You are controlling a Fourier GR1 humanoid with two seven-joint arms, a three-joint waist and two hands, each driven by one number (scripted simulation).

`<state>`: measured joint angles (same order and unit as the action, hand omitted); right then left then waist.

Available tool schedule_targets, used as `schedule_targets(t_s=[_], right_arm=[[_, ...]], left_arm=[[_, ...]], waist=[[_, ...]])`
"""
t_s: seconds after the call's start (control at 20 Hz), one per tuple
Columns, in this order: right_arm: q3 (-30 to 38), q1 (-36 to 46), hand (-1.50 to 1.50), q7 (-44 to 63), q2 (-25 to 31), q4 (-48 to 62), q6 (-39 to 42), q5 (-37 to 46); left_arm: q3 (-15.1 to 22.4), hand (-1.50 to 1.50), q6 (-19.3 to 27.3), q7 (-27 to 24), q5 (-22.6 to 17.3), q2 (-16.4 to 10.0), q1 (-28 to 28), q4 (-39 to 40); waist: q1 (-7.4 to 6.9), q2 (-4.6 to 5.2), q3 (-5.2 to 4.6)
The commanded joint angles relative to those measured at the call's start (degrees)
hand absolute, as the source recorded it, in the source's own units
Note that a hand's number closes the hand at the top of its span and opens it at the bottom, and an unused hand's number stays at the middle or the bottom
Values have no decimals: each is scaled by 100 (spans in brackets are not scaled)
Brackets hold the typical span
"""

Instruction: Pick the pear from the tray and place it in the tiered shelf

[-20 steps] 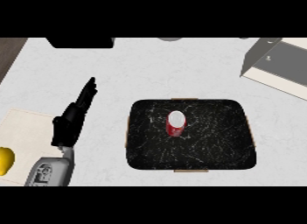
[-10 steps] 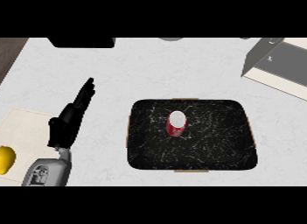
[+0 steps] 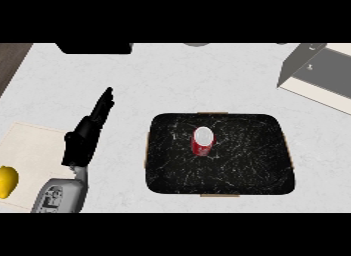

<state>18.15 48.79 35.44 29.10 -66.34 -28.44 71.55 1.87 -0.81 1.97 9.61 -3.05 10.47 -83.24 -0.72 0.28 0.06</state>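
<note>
A small red and white object [image 3: 202,141], the pear by the task, lies near the middle of the black marbled tray [image 3: 244,170]. The tiered shelf [image 3: 327,76], white with a grey inside, stands at the upper right corner. My left hand [image 3: 86,135] is left of the tray, well apart from it, with its fingers straight and pointing up the counter. It holds nothing. My right hand does not show in the head view.
A yellow lemon [image 3: 1,182] rests on a pale cutting board [image 3: 26,150] at the lower left. A black object [image 3: 94,48] sits at the top edge. Dark wood [image 3: 1,65] borders the white counter at the upper left.
My left hand has shifted slightly to the right. The pear and tray have not moved.
</note>
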Motion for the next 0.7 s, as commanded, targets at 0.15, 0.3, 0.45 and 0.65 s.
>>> schedule_targets(t_s=[0.15, 0.3, 0.45, 0.65], right_arm=[[656, -36, 150, -1380, 87, 622, -1258, -1643], [735, 376, 150, -1877, 213, 1461, -1500, -1959], [975, 69, 150, -2538, 501, 1514, -1415, -2629], [871, 505, 150, -2971, 386, 2435, -1935, -2634]], left_arm=[[-106, 0, -137, -38, -112, -113, 5, -21], [9, 0, 57, 182, 16, 80, 153, -23], [-150, 0, -250, -243, -155, -209, -328, -56], [-109, 0, -94, -152, -54, -43, 114, 173]], waist=[[-5, -1, 1], [-42, 8, 0], [-16, -4, -1], [-40, 14, -2]])
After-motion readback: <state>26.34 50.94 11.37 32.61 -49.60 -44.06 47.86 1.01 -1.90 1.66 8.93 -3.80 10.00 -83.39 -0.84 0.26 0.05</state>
